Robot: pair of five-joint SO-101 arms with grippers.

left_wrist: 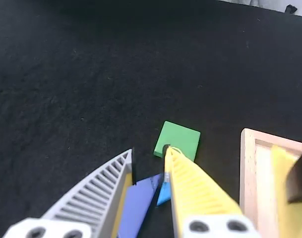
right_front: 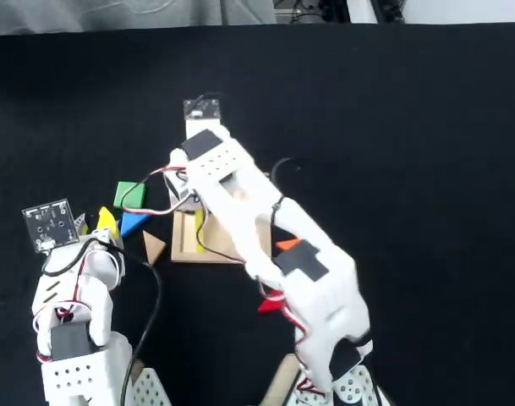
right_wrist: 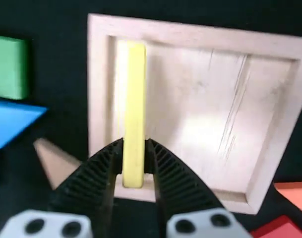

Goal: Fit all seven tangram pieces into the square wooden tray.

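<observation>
Now, black cloth covers the desk (right_front: 392, 127), with a grey curtain (right_front: 113, 13) beyond its far edge. The right end effector (right_wrist: 134, 144) is clamped on the yellow piece (right_wrist: 135, 89), which stands on edge inside the tray (right_wrist: 98, 74) near the desk's middle. The left end effector (left_wrist: 147, 151) is above a dark blue piece (left_wrist: 138, 203) nearer the left edge.

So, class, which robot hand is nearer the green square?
Left. The left hand is just beside the green square; the right hand is over the tray, gripping a yellow piece.
</observation>
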